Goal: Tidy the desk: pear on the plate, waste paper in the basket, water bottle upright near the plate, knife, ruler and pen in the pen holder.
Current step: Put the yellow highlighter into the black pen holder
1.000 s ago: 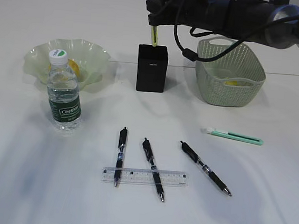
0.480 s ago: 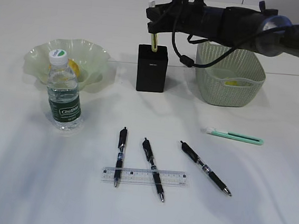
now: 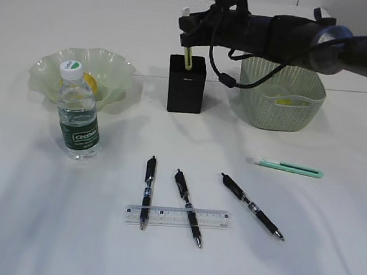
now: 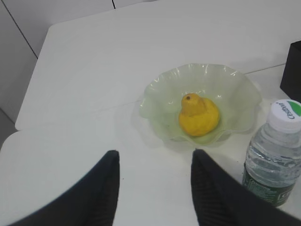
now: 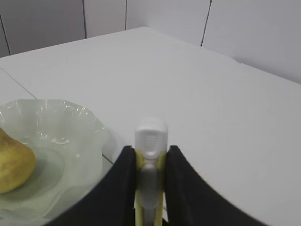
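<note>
Exterior view. The right arm's dark gripper (image 3: pixel 189 33) reached in from the right and hung over the matte black square-sided pen holder (image 3: pixel 187 84), which stood upright near the back centre of the plain white desk (image 3: pixel 328 255). Clamped in it was a slim yellow-green knife with a white cap (image 3: pixel 188 55), long axis vertical, cap up, lower end inside the holder's mouth. Just right of the holder sat the sage-green perforated oval basket (image 3: pixel 281 95) with something yellowish inside, too small to identify. At far left the translucent pale green ruffled-rim plate (image 3: pixel 82 76) held the yellow pear (image 3: pixel 90 84), mostly hidden behind the clear water bottle with dark green label and white cap (image 3: pixel 78 113), which stood upright just in front of the plate. In the foreground the clear plastic ruler (image 3: pixel 178 216) lay flat, long axis left to right, under two black pens (image 3: pixel 147 191) that pointed toward the camera; a third black pen (image 3: pixel 252 206) lay to the right, angled. A mint-green knife (image 3: pixel 288 167) lay flat in front of the basket, pale tip to the left.

Left wrist view. The left gripper (image 4: pixel 155 179) hovered with its two dark fingers (image 4: pixel 104 188) apart, nothing between them. Beyond it the pear sat upright in the plate, stem end up, the bottle at lower right.

Right wrist view. The right gripper's fingers (image 5: pixel 123 183) pressed both sides of the yellow knife, white cap uppermost. The plate and pear showed at left.
</note>
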You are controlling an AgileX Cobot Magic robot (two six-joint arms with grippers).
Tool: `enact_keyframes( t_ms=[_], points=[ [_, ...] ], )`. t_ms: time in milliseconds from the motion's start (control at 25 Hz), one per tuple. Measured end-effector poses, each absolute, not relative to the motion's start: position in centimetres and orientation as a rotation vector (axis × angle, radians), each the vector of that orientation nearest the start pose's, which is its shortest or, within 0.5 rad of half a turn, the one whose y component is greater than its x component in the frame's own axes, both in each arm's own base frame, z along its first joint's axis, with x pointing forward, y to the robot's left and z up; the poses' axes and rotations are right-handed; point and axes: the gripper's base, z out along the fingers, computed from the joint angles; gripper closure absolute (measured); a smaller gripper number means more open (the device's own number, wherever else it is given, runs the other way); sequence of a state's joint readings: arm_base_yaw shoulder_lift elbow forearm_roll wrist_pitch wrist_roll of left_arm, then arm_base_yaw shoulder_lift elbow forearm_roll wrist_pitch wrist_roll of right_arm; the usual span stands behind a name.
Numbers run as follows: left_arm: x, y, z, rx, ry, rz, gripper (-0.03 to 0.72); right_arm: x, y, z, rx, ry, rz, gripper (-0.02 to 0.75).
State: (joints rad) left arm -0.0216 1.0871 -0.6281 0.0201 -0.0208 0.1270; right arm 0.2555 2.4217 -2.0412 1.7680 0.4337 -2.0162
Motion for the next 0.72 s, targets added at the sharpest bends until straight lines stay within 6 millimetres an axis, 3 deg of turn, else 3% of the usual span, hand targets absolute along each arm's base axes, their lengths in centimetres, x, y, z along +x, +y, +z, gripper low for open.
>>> enact_keyframes(
  t_ms=[160,720],
  points=[
    [23.0,-0.5,28.9,0.162,1.914,0.084,0.340,54.0,17.9,19.8,-0.697,1.657,0.415,0.610],
    [23.0,-0.5,28.9,0.162,1.912,0.084,0.340,54.0,17.9,19.5,-0.674,1.675,0.430,0.594]
  ],
)
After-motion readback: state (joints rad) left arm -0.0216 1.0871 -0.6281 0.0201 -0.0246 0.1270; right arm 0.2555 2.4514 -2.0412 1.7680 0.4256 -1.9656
